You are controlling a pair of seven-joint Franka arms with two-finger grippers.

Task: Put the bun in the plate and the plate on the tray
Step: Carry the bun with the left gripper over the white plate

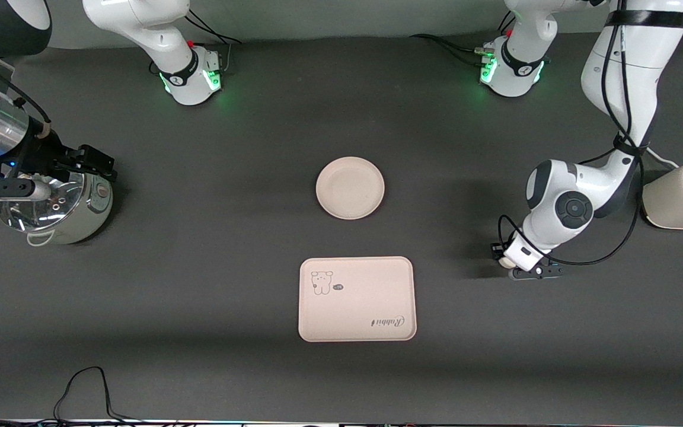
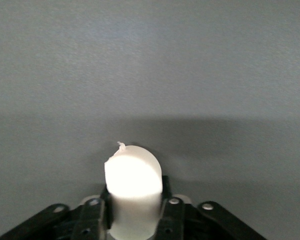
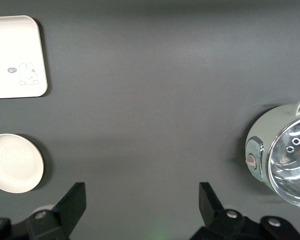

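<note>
- Off-white and smooth, the bun (image 2: 133, 185) sits between the two fingers (image 2: 92, 217) of the left gripper (image 1: 510, 265), which press against its sides; its rounded end sticks out past the fingertips
- In the front view the left gripper is down at the dark table (image 1: 199, 367), toward the left arm's end, with only a sliver of the bun showing under the wrist
- Bun and left gripper lie well apart from the tray (image 1: 357, 299) and from the plate (image 1: 350, 187)
- Cream-beige, round and shallow, the plate rests on the table near its middle with nothing in it
- Farther down in the front view, nearer to the front camera than the plate, lies the rectangular tray; the two are near each other but not touching
- On the tray a small cartoon animal is printed by one corner and the script word "Rabbit" by the corner diagonal to it; nothing else lies on it
- The right gripper (image 3: 142, 207) waits with its fingers spread wide and nothing between them, up over the table at the right arm's end
- A pale cream-grey pot (image 1: 57, 207) with a glass lid stands beneath the right arm
- A cream toaster (image 1: 682, 196) stands at the table's edge on the left arm's end
</note>
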